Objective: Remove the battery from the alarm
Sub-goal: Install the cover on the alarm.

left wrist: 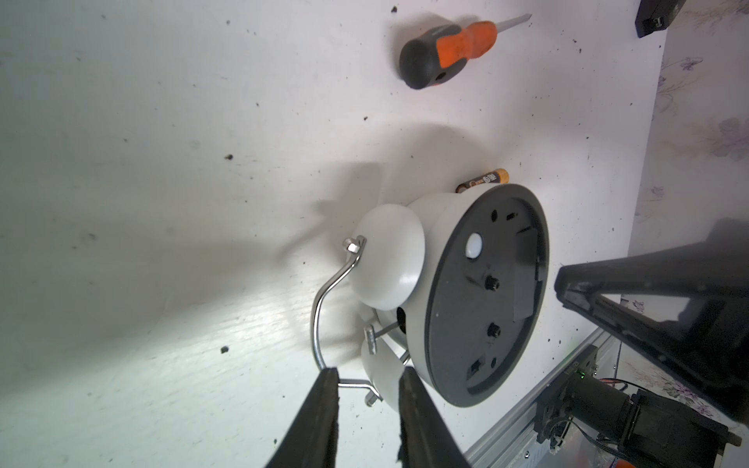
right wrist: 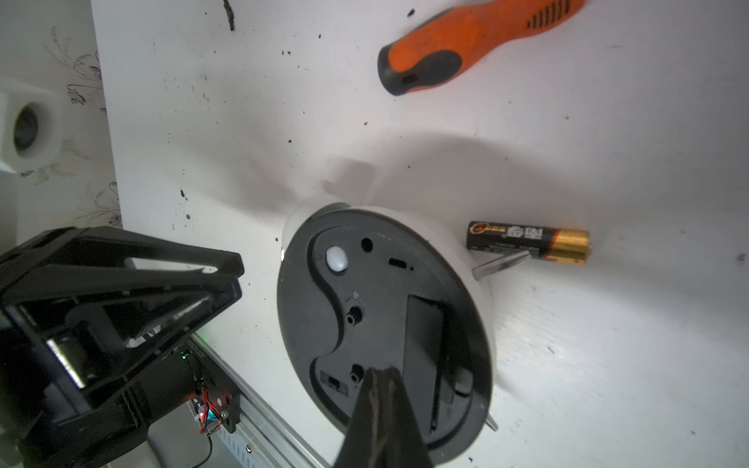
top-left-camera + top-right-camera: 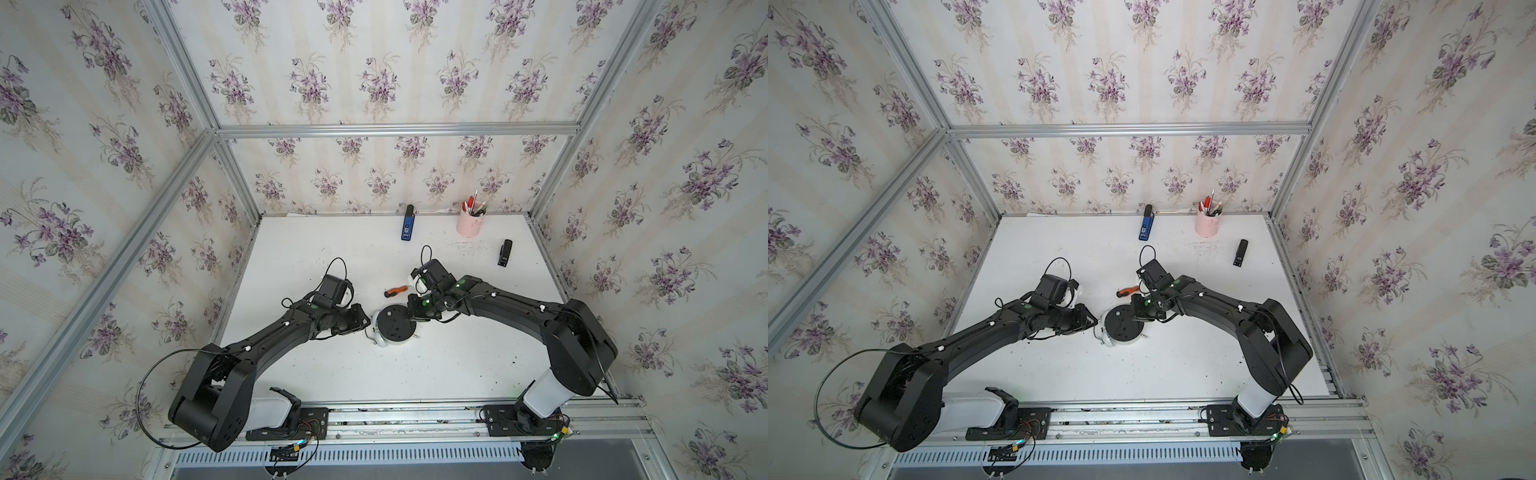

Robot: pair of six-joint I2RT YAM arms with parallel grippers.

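The white twin-bell alarm (image 3: 395,325) (image 3: 1123,325) lies face down in mid-table, its black round back panel (image 2: 364,324) up. In the left wrist view the alarm (image 1: 478,304) shows a rectangular recess in its back. The battery (image 2: 527,243) (image 1: 484,182), black with a gold end, lies on the table beside the alarm's rim, next to a metal foot. My left gripper (image 1: 367,375) (image 3: 365,323) hovers part open at the alarm's wire handle and lower bell. My right gripper (image 2: 381,370) (image 3: 409,318) hovers shut over the back panel, holding nothing.
An orange-and-black screwdriver (image 3: 397,291) (image 2: 466,40) lies just behind the alarm. At the back stand a pink cup of pens (image 3: 471,222) and a blue device (image 3: 408,226); a black stapler-like block (image 3: 504,252) lies to the right. An aluminium rail (image 3: 415,415) runs along the front edge.
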